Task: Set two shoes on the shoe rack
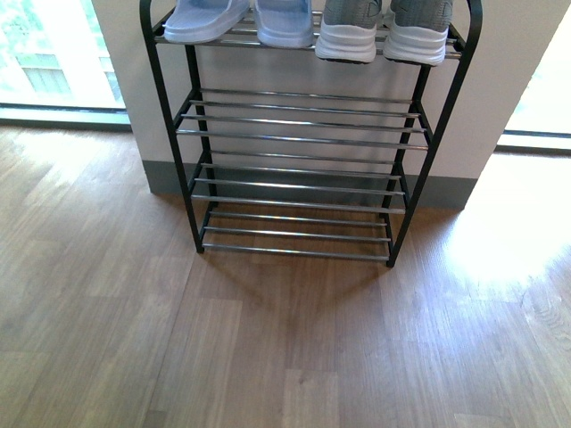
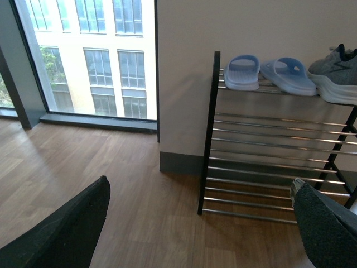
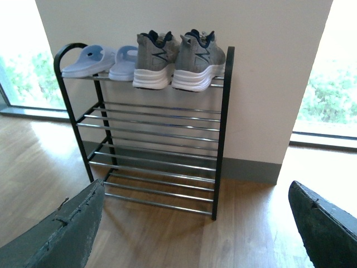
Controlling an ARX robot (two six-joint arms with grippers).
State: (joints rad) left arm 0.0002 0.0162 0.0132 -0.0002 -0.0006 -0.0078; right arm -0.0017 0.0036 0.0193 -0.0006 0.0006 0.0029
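Observation:
Two grey knit sneakers with white soles stand side by side on the top shelf of the black-framed shoe rack [image 1: 192, 134], at its right end: one shoe [image 1: 350, 31] and the other shoe [image 1: 417, 34]. The right wrist view shows both, the left shoe [image 3: 155, 58] and the right shoe [image 3: 199, 60], on the rack [image 3: 224, 128]. One sneaker [image 2: 337, 75] shows at the edge of the left wrist view, on the rack [image 2: 209, 139]. My left gripper [image 2: 201, 223] is open and empty over the floor. My right gripper [image 3: 195, 229] is also open and empty, back from the rack.
A pair of pale blue slides [image 1: 241, 20] fills the left part of the top shelf, also seen as slides [image 3: 100, 60] and slides [image 2: 268, 72]. The lower chrome-bar shelves [image 1: 299, 120] hold nothing. A white wall stands behind the rack, windows at both sides, wood floor [image 1: 268, 348] in front.

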